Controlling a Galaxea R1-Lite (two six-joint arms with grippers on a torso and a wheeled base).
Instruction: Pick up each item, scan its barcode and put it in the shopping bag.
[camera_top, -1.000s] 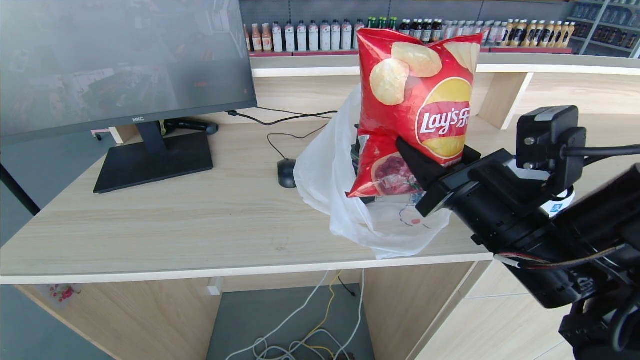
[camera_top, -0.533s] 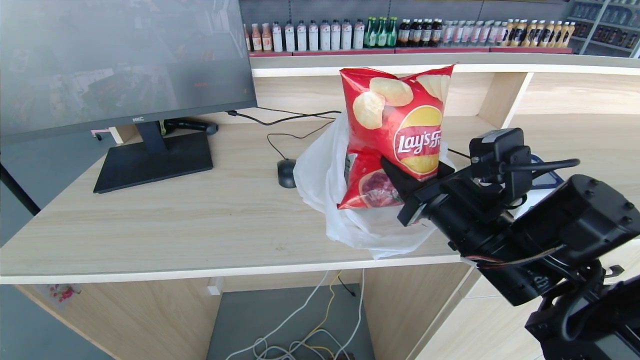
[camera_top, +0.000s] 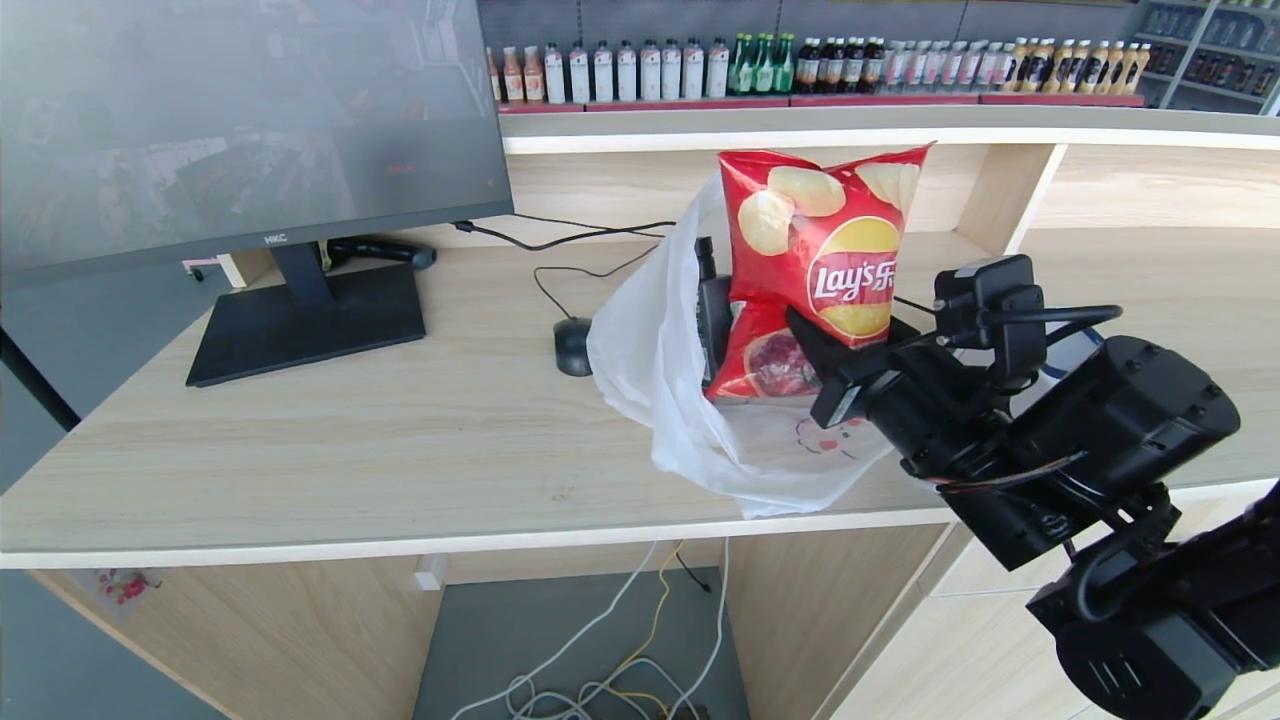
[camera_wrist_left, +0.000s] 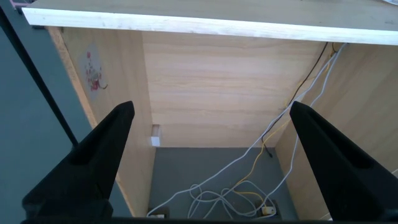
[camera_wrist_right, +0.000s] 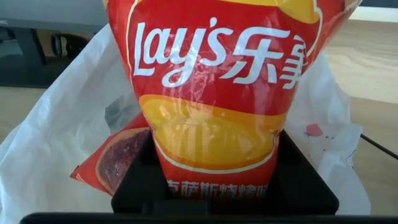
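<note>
Shelved bottles (camera_top: 800, 65) are lining the wall behind a wooden counter (camera_top: 400, 440). Above its near edge, the right gripper (camera_top: 850, 345) is clamping the lower part of the chips (camera_top: 825, 240), its jaws pressing on the packet from both sides and holding it upright. The packet's top is rising well above the jaws, and its bottom edge is hanging just below them at the open mouth of the white bag (camera_top: 650, 370), which is sagging on the counter directly under them. A dark item (camera_top: 712, 310) is standing inside the bag, just beside the chips. Farther from the jaws, a mouse (camera_top: 573, 346) and a monitor (camera_top: 240, 130) are sitting on the counter. The left gripper (camera_wrist_left: 211, 109) is held out in front of the counter's edge with its jaws spread wide, and cables (camera_wrist_left: 236, 186) are lying on the floor beyond them.
</note>
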